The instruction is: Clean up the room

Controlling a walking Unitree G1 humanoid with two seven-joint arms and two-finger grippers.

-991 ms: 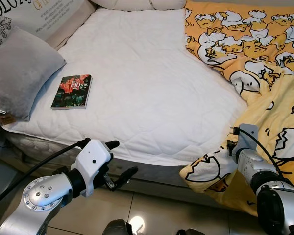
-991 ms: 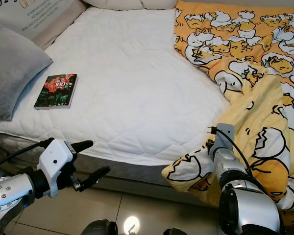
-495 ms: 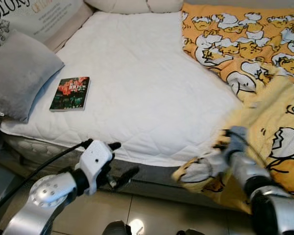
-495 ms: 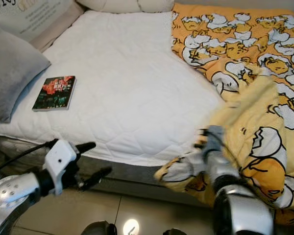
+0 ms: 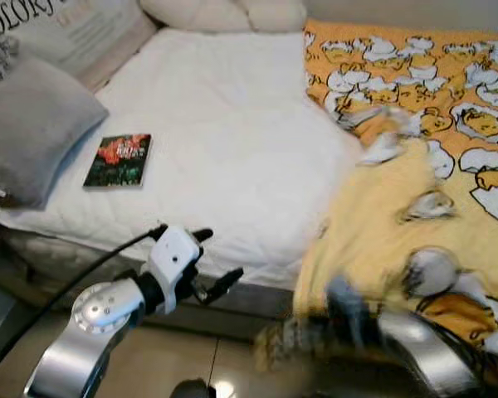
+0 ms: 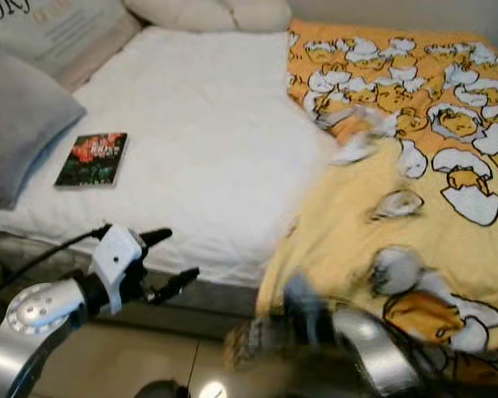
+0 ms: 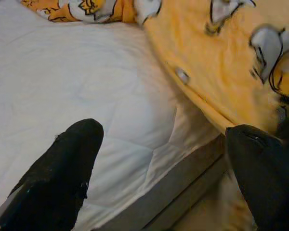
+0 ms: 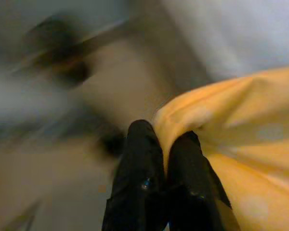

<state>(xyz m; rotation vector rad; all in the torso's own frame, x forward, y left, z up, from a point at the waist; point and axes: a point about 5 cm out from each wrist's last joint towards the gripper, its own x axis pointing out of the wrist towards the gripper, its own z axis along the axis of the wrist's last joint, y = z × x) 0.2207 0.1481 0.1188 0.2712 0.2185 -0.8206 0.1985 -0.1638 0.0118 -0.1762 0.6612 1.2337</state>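
The robot's right gripper (image 8: 156,144), fingers pinched shut on the edge of the yellow blanket (image 5: 448,207), drags the cloth low along the bedside in a blur; a second ago that corner drooped off the bed beside the jaws, and now the blanket has swung out across more of the white mattress (image 5: 224,141). The left gripper (image 5: 220,265) hovers in front of the mattress edge with its jaws spread wide and nothing between them, the blanket's hem off to one side. A book (image 5: 118,160) lies untouched well beyond those jaws, near the grey pillow (image 5: 33,124). Bed-making looks under way, far from finished.
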